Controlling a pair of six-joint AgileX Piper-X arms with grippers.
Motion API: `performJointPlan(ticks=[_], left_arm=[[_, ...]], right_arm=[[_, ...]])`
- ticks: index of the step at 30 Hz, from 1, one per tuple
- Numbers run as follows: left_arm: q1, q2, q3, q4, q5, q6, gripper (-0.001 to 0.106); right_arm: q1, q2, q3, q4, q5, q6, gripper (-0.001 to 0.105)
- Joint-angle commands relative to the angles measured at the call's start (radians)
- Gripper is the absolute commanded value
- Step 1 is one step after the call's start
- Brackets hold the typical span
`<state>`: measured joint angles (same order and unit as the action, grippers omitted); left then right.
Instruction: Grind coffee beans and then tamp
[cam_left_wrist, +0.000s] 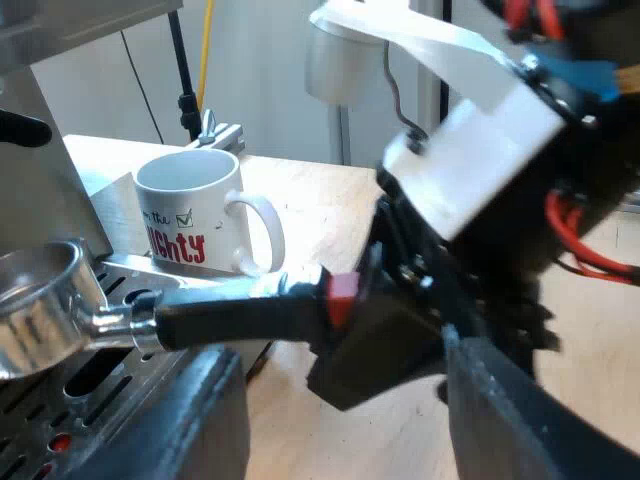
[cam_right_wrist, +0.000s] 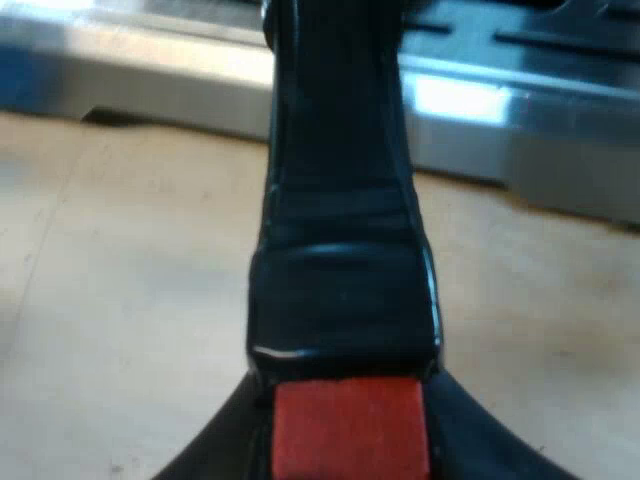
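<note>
— Right gripper (cam_right_wrist: 350, 445) is clenching what, exactly?
— It is gripping the metal holder (cam_left_wrist: 120, 312) by the red end (cam_right_wrist: 350, 430) of its dark handle (cam_right_wrist: 340, 200). Its black fingers (cam_right_wrist: 215, 462) are pressing against either side of that red end.
— And where is the holder sitting?
— Its basket (cam_left_wrist: 35, 300) is hanging over the drip tray (cam_left_wrist: 100, 400) at the front of the espresso machine (cam_left_wrist: 40, 140). The handle is reaching out over the wooden table (cam_left_wrist: 330, 200). I cannot tell whether it is locked into the machine.
— What is the left gripper (cam_left_wrist: 345, 420) doing?
— It is hovering just beside the handle, on the near side of it, released, with its two fingers spread well apart. I cannot tell whether it is touching the tray.
— Is anything standing nearby?
— A white mug (cam_left_wrist: 190, 215) with red lettering is standing upright beyond the handle, just beside the machine, with its own loop facing away from the machine.
</note>
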<state>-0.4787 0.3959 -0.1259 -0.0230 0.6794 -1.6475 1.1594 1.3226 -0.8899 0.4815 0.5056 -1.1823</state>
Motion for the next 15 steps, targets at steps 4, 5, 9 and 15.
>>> performJointPlan(ticks=[4,5,9,15], left_arm=[[-0.004,-0.011,-0.026,0.003,0.005,-0.049,0.048],[-0.004,-0.014,-0.031,0.003,0.005,-0.06,0.048],[-0.004,-0.061,-0.056,0.086,-0.006,-0.077,0.048],[-0.004,-0.169,-0.101,0.31,-0.082,-0.071,0.048]], right_arm=[[0.022,-0.046,-0.012,-0.006,0.048,-0.008,0.0],[0.023,-0.053,-0.012,0.01,0.061,-0.006,0.0],[0.041,-0.089,-0.012,0.055,0.066,-0.002,0.0],[0.089,-0.161,-0.005,0.13,0.074,-0.002,0.0]])
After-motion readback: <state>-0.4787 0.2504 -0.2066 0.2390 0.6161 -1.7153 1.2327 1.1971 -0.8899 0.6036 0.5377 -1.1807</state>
